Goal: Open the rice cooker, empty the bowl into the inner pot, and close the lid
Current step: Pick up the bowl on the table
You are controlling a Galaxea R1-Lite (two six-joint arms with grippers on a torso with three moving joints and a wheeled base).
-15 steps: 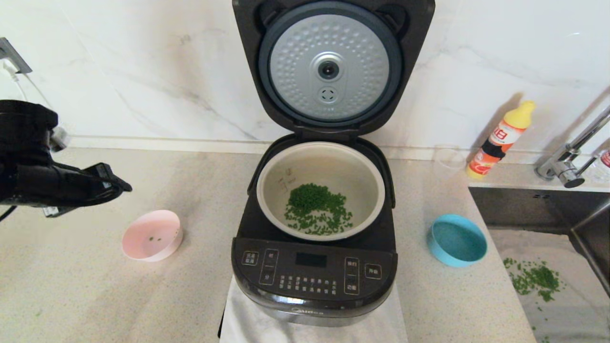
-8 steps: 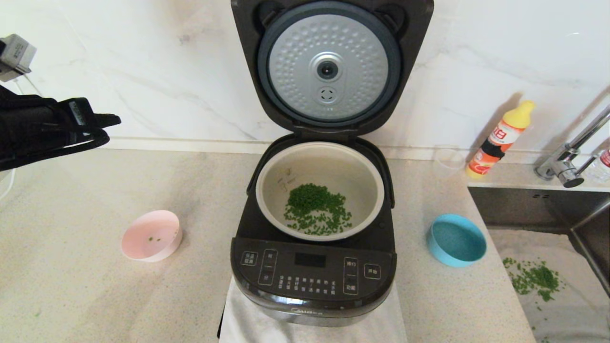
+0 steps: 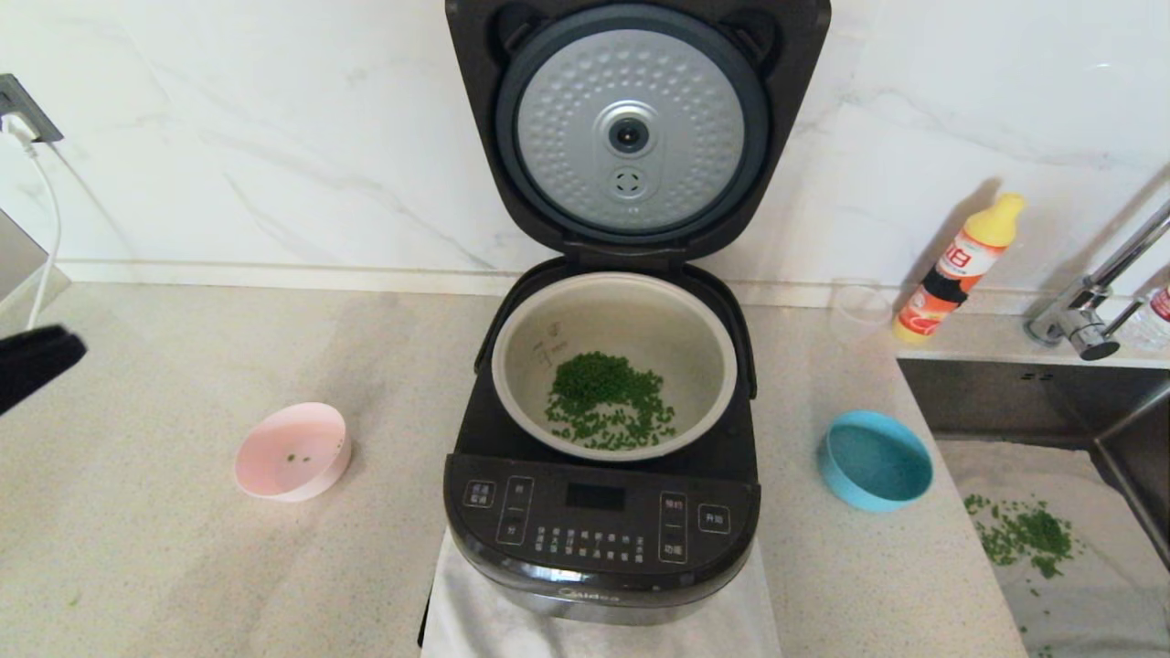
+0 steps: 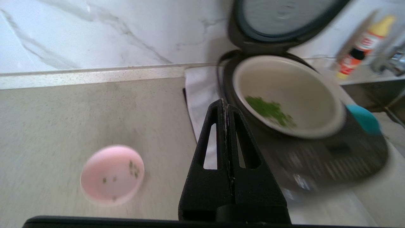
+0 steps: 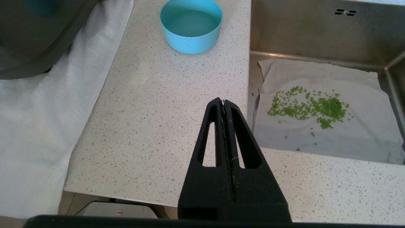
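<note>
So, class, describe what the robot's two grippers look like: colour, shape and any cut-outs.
Left gripper and right gripper look alike: matte black plastic, each a pair of tapered fingers forming a narrow wedge, with one long slot-shaped cut-out per finger. No cables or markings show.

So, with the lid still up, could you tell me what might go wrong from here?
The lid stands fully upright and the left gripper sits far off at the counter's left edge, so its reach could sweep the pink bowl. A hard push could slide the rice cooker on its white cloth.

Blue bowl (image 3: 876, 460), sauce bottle (image 3: 960, 266), tap (image 3: 1092, 306) by sink (image 3: 1015, 393)
</note>
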